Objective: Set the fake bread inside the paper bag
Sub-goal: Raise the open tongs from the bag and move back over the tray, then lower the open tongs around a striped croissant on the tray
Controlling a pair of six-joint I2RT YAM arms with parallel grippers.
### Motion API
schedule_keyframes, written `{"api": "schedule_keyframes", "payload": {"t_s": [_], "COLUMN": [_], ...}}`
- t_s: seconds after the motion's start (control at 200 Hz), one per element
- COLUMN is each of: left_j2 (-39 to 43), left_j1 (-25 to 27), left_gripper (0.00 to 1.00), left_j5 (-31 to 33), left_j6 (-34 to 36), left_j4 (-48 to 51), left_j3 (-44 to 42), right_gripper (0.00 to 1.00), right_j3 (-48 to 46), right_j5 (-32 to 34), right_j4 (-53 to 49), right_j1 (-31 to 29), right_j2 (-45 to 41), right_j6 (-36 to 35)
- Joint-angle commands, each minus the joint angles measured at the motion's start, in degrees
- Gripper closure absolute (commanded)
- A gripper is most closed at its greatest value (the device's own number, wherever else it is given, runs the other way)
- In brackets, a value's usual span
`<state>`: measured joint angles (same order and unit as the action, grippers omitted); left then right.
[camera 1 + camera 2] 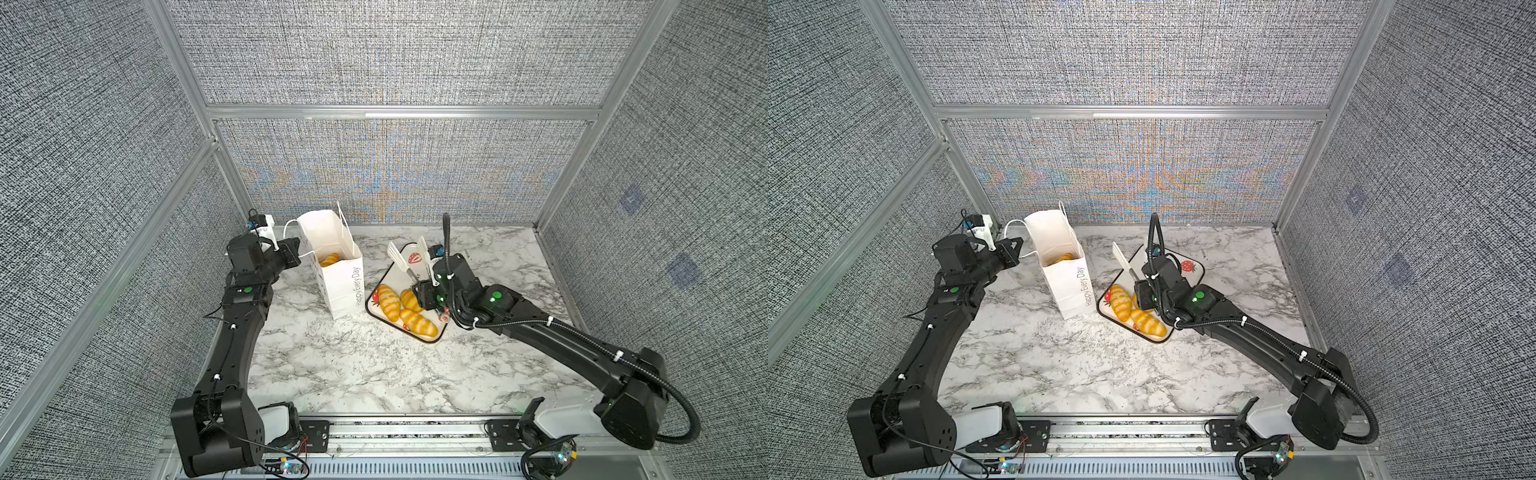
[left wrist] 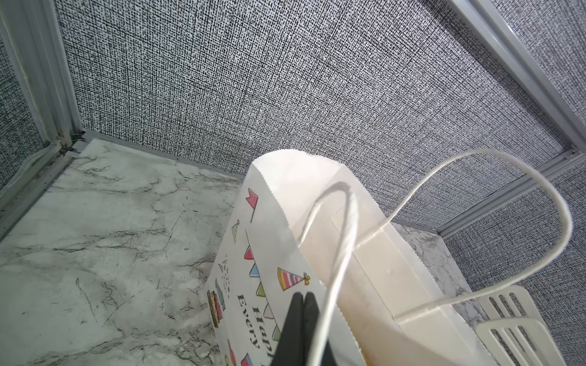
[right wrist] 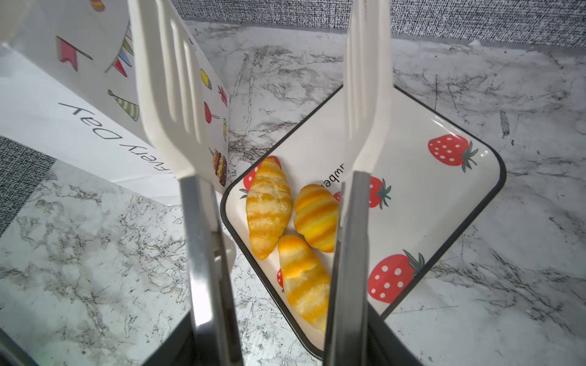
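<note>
Newbie: so how far along is this bread-bagging job? Looks early to me.

Regular: partway, I'd say. The paper bag (image 1: 343, 284) stands upright and open on the table (image 1: 353, 365). In both top views you can see at least one bread roll (image 1: 330, 259) down inside it. Can't tell if there's more underneath, the bag walls hide the bottom.

Newbie: and what's left?

Regular: three pieces sitting on the strawberry tray (image 3: 412, 202), which is just beside the bag. There's a croissant (image 3: 269, 206), a stubby roll (image 3: 317, 217) right next to it, and a longer loaf (image 3: 304, 275) toward the front. So three more trips, my guess.

Newbie: is the right arm carrying anything?

Regular: the right gripper (image 1: 424, 296) is clamped on a pair of tongs (image 3: 168, 95). The white slotted ends are spread apart with nothing between them, up above the tray. So no bread in them right now.

Newbie: left one?

Regular: the left gripper (image 2: 302, 304) is pinched fully closed right by the bag's cord handle (image 2: 350, 218). Looks like it's steadying the bag. I can't tell if the cord is actually between the fingers or just running past them.
</note>
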<state>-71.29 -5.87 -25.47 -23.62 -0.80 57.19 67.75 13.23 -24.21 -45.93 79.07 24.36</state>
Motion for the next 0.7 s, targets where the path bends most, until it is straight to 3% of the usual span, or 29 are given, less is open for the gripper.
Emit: {"api": "schedule_keyframes", "payload": {"t_s": [0.0,0.695], "left_j2": [-0.2,-0.8], "left_j1": [-0.1,-0.1], "left_gripper": [1.00,1.00], "left_j5": [-0.5,-0.8], "left_j6": [0.4,0.2], "left_j4": [-1.8,-2.0], "left_j3": [-0.2,-0.2], "right_gripper": [0.42,0.42], "right_j3": [-0.9,-8.2], "right_j5": [0.5,-2.2], "right_j4": [-0.7,-3.6], "right_j1": [0.1,2.5], "right_j2": [0.0,3.1], "right_j6": [2.0,4.6]}}
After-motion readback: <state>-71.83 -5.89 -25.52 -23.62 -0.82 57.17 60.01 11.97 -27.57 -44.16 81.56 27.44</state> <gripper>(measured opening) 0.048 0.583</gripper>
